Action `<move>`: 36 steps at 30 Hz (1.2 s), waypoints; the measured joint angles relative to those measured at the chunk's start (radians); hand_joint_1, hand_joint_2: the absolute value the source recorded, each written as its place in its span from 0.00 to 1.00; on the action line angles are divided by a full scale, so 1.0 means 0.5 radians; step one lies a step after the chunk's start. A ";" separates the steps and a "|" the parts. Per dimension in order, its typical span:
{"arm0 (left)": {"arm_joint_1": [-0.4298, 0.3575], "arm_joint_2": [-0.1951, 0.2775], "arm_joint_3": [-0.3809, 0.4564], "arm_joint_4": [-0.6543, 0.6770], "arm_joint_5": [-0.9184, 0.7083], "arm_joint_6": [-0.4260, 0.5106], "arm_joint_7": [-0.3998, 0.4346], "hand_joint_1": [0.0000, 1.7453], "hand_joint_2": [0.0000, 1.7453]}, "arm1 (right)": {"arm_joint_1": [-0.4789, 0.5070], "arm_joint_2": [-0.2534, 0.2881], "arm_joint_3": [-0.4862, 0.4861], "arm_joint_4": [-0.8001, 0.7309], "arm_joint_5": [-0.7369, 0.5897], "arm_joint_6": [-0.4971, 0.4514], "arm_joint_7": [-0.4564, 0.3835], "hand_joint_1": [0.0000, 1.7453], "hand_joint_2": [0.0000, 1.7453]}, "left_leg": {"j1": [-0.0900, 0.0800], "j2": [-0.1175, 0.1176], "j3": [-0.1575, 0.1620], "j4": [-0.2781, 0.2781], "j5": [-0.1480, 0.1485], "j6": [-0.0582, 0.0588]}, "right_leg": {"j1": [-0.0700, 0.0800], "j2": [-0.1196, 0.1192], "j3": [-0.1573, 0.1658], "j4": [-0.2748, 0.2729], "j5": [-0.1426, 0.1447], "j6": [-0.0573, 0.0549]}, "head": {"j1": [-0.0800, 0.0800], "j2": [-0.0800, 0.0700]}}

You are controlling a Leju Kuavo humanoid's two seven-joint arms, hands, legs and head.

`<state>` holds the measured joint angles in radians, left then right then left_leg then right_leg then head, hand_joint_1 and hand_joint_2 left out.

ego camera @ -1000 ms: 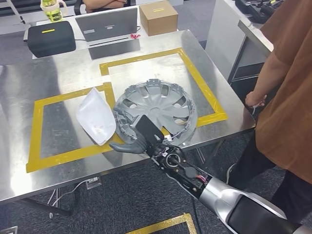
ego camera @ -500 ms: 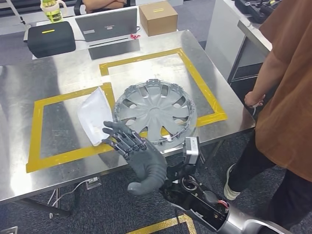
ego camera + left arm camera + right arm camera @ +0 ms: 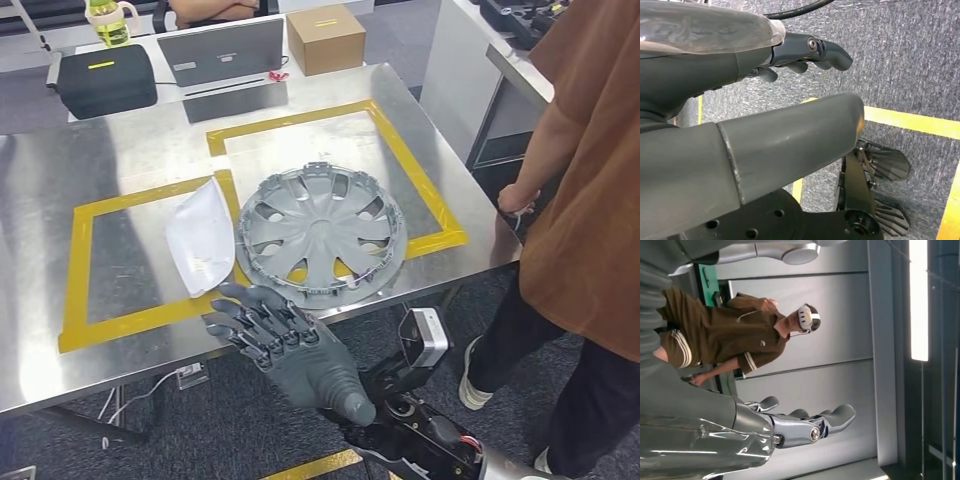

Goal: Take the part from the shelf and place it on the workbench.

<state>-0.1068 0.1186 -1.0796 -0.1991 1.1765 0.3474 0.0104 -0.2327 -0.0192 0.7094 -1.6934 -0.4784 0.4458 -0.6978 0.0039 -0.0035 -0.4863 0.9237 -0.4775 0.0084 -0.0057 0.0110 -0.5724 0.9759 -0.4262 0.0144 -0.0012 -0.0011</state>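
Observation:
The silver hubcap [image 3: 321, 232] lies flat on the steel workbench [image 3: 136, 150], across the tape of the right yellow square. A white curved part [image 3: 200, 238] lies against its left rim. My right hand [image 3: 290, 345] hovers in front of the table's near edge, lower than the hubcap, fingers spread and empty. In the right wrist view the right hand [image 3: 753, 430] is turned up toward a wall and ceiling lights, fingers straight. My left hand [image 3: 753, 145] hangs over the grey carpet, holding nothing, its fingers [image 3: 825, 50] apart from the thumb.
A person [image 3: 589, 200] in a brown shirt stands at the table's right end, one hand near its corner. At the back are a laptop [image 3: 219, 50], a cardboard box [image 3: 324, 35] and a black case [image 3: 106, 78]. Another bench [image 3: 521, 60] stands at the far right.
My right hand has come off the hubcap's near rim, drawn back below the table edge and turned over with its fingers spread. The hubcap stays flat on the table.

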 joint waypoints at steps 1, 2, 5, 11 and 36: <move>-0.001 -0.001 0.000 0.000 0.001 0.000 -0.001 0.00 0.00 | 0.003 -0.001 -0.001 -0.005 0.000 0.004 -0.001 0.00 0.00 | 0.009 0.006 0.011 -0.019 0.010 0.009 | 0.003 -0.002 -0.016 0.035 -0.025 0.008 | 0.005 0.000; -0.001 -0.002 0.000 0.000 0.004 0.000 -0.001 0.00 0.00 | 0.007 -0.002 -0.002 -0.010 0.000 0.010 -0.002 0.00 0.00 | 0.020 0.014 0.021 -0.034 0.017 0.016 | 0.003 -0.003 -0.051 0.115 -0.071 0.016 | 0.015 0.000; 0.000 -0.002 0.000 0.000 0.012 0.000 -0.002 0.00 0.00 | 0.028 -0.003 -0.008 -0.016 0.000 0.030 -0.004 0.00 0.00 | 0.027 0.034 0.030 -0.039 0.014 0.017 | -0.015 -0.006 -0.234 0.509 -0.239 0.044 | 0.045 0.000; 0.000 -0.004 0.000 0.000 0.015 0.000 -0.003 0.00 0.00 | 0.046 -0.004 -0.014 -0.019 -0.002 0.058 -0.005 0.00 0.00 | 0.049 0.071 0.080 -0.006 -0.051 -0.058 | -0.042 -0.072 -0.020 0.086 -0.005 0.080 | 0.086 0.000; -0.007 -0.003 0.000 -0.001 0.027 0.002 -0.008 0.00 0.00 | 0.055 -0.004 -0.068 -0.023 -0.006 0.112 -0.005 0.00 0.00 | 0.003 0.049 -0.088 0.018 0.063 0.035 | -0.005 0.011 -0.234 0.561 -0.309 0.043 | 0.030 0.000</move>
<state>-0.1104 0.1173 -1.0795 -0.1995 1.1900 0.3485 0.0065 -0.2052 -0.0210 0.6752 -1.7046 -0.4815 0.5017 -0.7004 0.0056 0.0211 -0.5301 0.9325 -0.4461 0.0261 -0.0082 0.0165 -0.6894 1.2562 -0.5809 0.0358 0.0136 -0.0011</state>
